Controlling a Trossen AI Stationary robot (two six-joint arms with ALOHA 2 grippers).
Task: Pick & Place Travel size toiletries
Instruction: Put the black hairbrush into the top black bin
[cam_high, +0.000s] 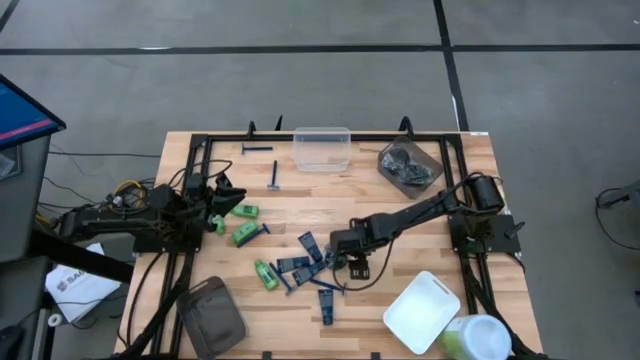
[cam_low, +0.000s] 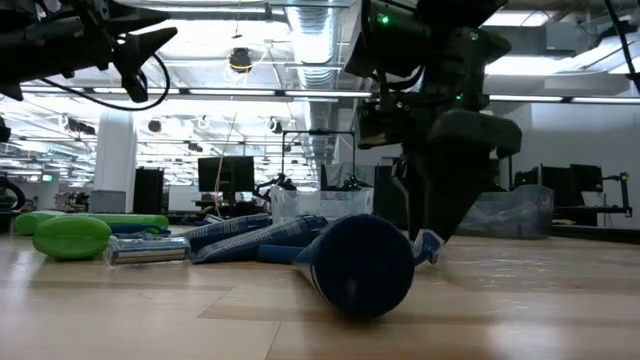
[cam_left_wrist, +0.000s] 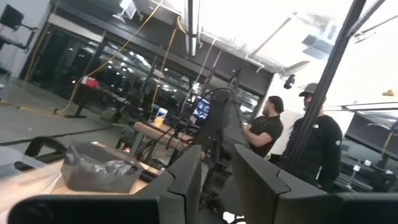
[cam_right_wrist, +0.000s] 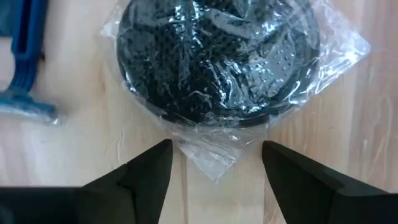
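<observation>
My right gripper (cam_right_wrist: 214, 163) is open and points down over a round dark disc in a clear crinkled wrapper (cam_right_wrist: 217, 59) that lies flat on the wooden table. Its fingers stand on either side of the wrapper's near corner (cam_right_wrist: 211, 158). In the high view this gripper (cam_high: 350, 258) is at the table's middle, beside several flat navy tubes (cam_high: 305, 252). My left gripper (cam_high: 214, 196) is open and empty, raised at the left, next to green mini bottles (cam_high: 244, 222). A blue razor (cam_right_wrist: 25, 56) lies beside the disc.
A clear tub (cam_high: 322, 148) and a tub of dark wrapped discs (cam_high: 410, 165) stand at the far edge. A grey-brown tub (cam_high: 212, 316) and a white tub (cam_high: 422, 312) stand at the near edge. Two razors (cam_high: 272, 175) lie at the far left. People stand beyond the table (cam_left_wrist: 314, 143).
</observation>
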